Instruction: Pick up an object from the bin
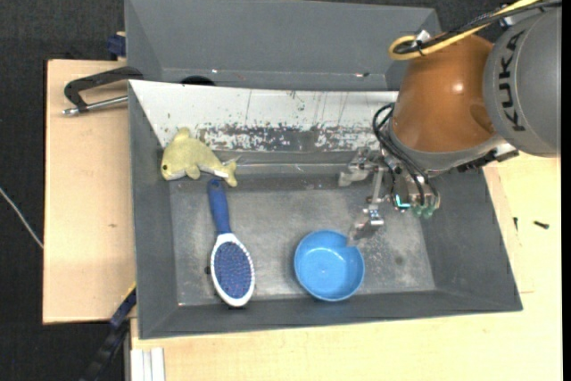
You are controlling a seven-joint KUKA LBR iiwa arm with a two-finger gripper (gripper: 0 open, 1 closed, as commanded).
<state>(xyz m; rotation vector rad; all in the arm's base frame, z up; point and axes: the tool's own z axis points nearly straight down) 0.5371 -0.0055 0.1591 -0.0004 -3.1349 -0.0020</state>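
My gripper [368, 219] hangs in the right half of the bin, just above and to the right of a round blue bowl [328, 267] that lies near the front wall. One metal fingertip [365, 225] ends close over the bowl's upper right rim; nothing shows between the fingers. A blue hairbrush [228, 255] with a white-rimmed head lies left of the bowl, its handle pointing to the back. A pale yellow plush dolphin [193, 160] rests in the back left corner.
The arm with its orange cover and cables reaches in over the bin's right wall. Bare grey floor lies between the brush and the bowl and along the back wall.
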